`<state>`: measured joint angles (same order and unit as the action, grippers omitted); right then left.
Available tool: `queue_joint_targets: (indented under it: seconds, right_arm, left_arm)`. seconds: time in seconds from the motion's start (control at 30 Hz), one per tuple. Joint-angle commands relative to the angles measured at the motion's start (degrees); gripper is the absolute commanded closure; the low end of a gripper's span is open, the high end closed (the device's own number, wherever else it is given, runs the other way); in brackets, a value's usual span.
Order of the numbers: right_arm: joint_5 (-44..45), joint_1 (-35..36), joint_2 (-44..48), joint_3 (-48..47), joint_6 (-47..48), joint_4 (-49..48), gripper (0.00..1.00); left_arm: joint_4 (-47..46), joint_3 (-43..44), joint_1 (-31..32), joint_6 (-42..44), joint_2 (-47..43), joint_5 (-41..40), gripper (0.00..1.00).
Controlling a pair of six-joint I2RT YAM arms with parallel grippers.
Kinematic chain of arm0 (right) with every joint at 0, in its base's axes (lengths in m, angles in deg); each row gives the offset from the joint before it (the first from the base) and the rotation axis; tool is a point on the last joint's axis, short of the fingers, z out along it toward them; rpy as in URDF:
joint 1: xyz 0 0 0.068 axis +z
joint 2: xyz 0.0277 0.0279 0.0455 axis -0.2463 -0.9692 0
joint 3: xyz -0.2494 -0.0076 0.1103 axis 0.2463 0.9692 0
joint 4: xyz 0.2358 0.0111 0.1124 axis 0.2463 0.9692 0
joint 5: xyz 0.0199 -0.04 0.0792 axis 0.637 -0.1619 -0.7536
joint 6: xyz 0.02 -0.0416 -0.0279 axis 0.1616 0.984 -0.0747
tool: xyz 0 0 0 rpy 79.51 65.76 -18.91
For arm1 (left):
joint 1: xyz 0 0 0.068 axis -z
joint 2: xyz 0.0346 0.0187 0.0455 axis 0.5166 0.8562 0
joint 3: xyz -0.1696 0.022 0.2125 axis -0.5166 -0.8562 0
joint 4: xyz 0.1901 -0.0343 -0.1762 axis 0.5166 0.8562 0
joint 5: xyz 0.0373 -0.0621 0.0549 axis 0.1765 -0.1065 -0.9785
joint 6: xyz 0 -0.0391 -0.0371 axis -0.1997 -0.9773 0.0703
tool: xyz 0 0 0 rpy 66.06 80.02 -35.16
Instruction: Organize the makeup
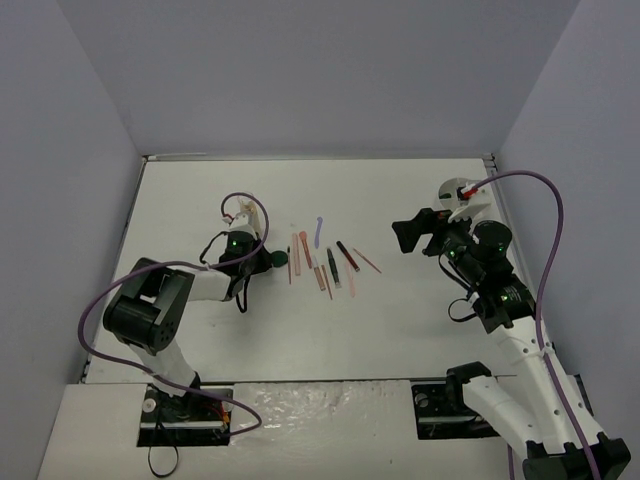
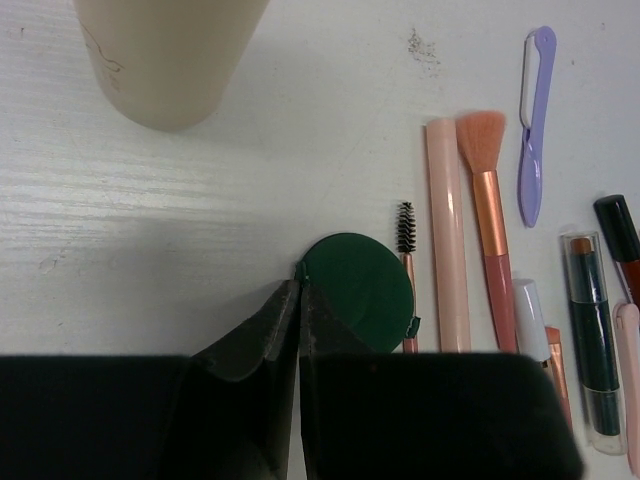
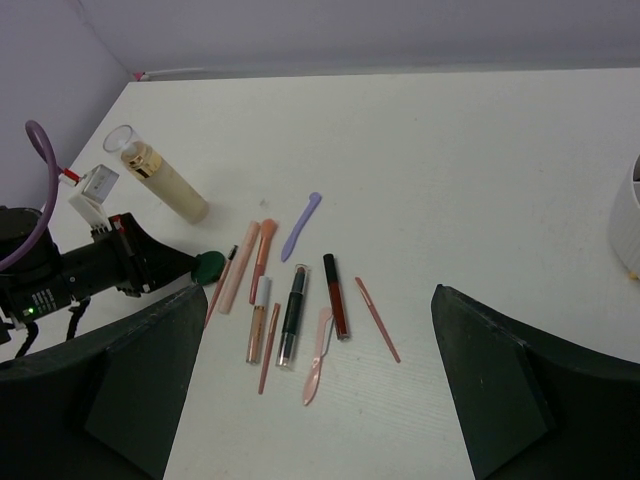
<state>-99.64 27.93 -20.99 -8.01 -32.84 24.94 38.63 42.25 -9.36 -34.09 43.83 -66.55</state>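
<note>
The makeup lies in a loose row mid-table: a pink tube (image 2: 447, 235), a peach brush (image 2: 485, 170), a spoolie (image 2: 405, 228), a lilac stick (image 2: 535, 120), a dark stick (image 3: 295, 310), a red gloss (image 3: 335, 295) and thin pink sticks (image 3: 377, 318). At the row's left end a dark green disc (image 2: 355, 290) lies flat. My left gripper (image 2: 298, 290) is shut, tips meeting at the disc's left rim, one finger over the disc; I cannot tell if the rim is pinched. A beige bottle (image 2: 170, 55) stands beyond. My right gripper (image 3: 318, 295) hangs open to the right of the row.
A white bowl's rim (image 3: 630, 220) shows at the right edge of the right wrist view. The left arm (image 1: 150, 305) reaches in from the left, the right arm (image 1: 490, 280) from the right. Grey walls enclose the table (image 1: 400, 340).
</note>
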Motion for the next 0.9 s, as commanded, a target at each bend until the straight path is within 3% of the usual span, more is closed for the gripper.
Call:
queue_joint_targets:
  seconds: [0.0,0.43,0.87]
  right_arm:
    - [-1.93,0.48,-0.03,-0.21,0.52,-5.33,0.08]
    - [-11.60,0.75,-2.60,-2.77,0.17,-5.60,0.10]
    - [-32.06,5.09,-15.39,-6.45,-2.91,-14.56,0.13]
  left_arm:
    - [1.48,1.14,0.70,0.97,-1.16,0.28,1.00]
    - [5.22,-0.71,1.37,5.14,-14.17,1.55,1.00]
    - [9.22,3.29,1.68,8.11,-26.74,19.02,1.00]
